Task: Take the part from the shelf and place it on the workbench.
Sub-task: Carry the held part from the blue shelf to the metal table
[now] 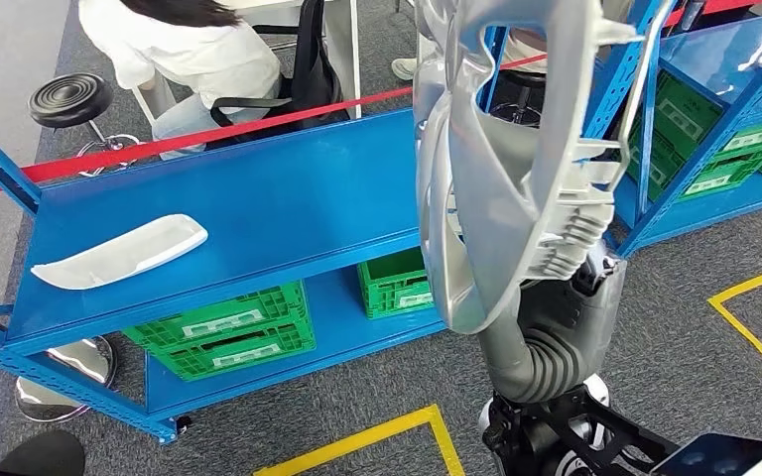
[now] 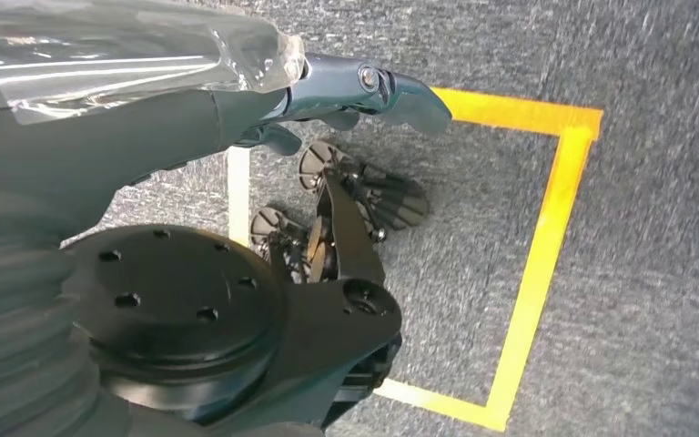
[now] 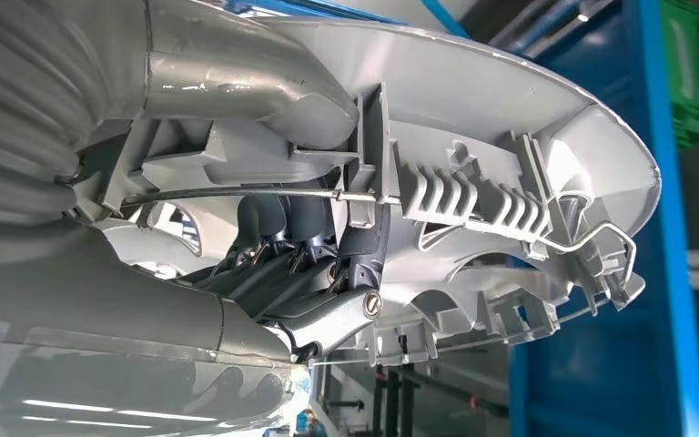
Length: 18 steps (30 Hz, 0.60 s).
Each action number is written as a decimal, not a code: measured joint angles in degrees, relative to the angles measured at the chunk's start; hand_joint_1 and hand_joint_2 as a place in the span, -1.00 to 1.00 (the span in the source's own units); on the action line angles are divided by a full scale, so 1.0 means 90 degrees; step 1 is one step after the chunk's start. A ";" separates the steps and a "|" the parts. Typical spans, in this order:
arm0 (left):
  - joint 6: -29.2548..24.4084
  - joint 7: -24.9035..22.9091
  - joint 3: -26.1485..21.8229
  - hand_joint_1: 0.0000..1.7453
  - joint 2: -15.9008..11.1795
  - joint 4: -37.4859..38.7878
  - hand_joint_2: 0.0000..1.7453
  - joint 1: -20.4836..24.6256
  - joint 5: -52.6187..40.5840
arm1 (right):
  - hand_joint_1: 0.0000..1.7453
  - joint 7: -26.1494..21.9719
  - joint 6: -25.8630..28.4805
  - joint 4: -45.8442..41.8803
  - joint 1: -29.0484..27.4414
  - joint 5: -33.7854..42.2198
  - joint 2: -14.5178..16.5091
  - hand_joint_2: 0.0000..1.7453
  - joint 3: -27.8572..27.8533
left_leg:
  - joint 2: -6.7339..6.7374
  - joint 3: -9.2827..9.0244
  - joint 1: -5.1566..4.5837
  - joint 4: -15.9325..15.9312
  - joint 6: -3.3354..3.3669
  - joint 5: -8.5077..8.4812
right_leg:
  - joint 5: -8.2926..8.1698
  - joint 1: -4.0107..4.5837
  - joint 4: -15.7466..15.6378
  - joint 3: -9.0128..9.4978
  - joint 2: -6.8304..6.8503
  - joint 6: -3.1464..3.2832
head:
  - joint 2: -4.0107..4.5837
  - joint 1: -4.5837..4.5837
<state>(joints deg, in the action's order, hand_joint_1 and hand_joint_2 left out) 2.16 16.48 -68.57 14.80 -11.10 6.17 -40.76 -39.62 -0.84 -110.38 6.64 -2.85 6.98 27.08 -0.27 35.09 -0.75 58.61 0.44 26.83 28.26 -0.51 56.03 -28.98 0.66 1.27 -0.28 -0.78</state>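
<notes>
Strip [image 1: 119,253] on shelf [image 1: 288,198] top, crates [image 1: 223,332] below, part [image 1: 496,178] to right.

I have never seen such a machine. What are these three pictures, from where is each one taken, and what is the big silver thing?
This is a humanoid robot with two arms. The head view looks down from its body. The silver part, a long, curved, ribbed plastic frame, is held up by the right robot hand; in the right wrist view, its dark fingers reach through an opening in the part. The left wrist view looks at the floor: the left robot hand holds nothing. On the blue shelf lies a long white piece; green crates stand below. A person sits behind.
</notes>
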 joint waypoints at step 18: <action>0.0166 -0.0005 0.0005 -1.00 -0.0013 0.0000 1.00 0.0006 -0.0110 | 1.00 -0.0004 0.0418 -0.0300 -0.0173 -0.0210 -0.0163 1.00 0.0014 | 0.0034 -0.0527 0.0123 -0.0359 0.0209 0.0088 | 0.0536 -0.0067 0.1493 -0.1107 -0.0013 -0.0387 | 0.0000 0.0004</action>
<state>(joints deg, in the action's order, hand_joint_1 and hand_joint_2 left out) 3.66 16.44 -68.53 14.69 -11.10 6.23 -41.75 -39.65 2.92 -113.08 5.08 -4.74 5.52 27.21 0.03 30.35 0.36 55.38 2.32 27.62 33.08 -1.12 69.47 -38.95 0.54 -2.22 -0.28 -0.74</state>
